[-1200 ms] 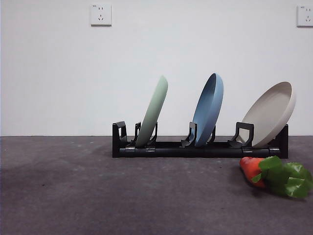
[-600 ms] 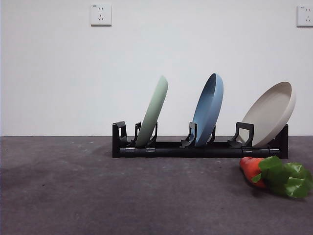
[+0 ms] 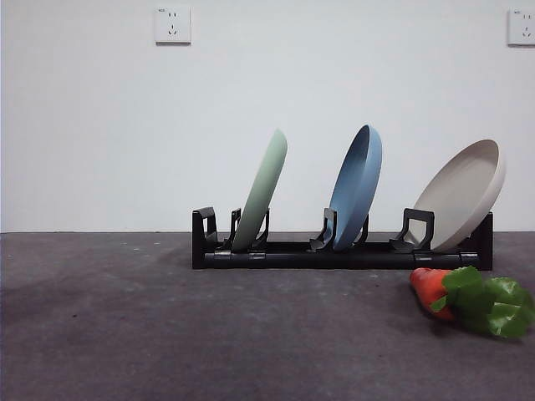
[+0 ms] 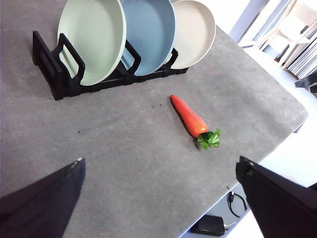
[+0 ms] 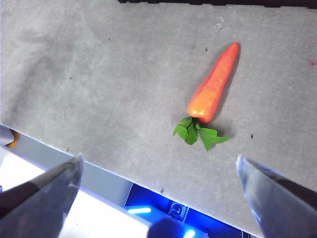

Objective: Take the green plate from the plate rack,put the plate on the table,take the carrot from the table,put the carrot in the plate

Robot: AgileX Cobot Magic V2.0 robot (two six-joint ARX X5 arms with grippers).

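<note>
The green plate (image 3: 262, 189) stands on edge in the leftmost used slot of the black plate rack (image 3: 334, 254); it also shows in the left wrist view (image 4: 91, 38), as does the rack (image 4: 54, 74). The carrot (image 3: 435, 290) lies on the dark grey table (image 3: 167, 334) in front of the rack's right end, leaves toward the right. It shows in the left wrist view (image 4: 189, 115) and the right wrist view (image 5: 214, 85). My left gripper (image 4: 158, 191) is open, high above the table. My right gripper (image 5: 158, 181) is open, high up and short of the carrot. Neither shows in the front view.
A blue plate (image 3: 358, 185) and a beige plate (image 3: 464, 194) stand in the rack to the right of the green one. The table's edge (image 5: 99, 153) runs near the carrot in the right wrist view. Two wall sockets (image 3: 172, 25) sit on the white wall behind.
</note>
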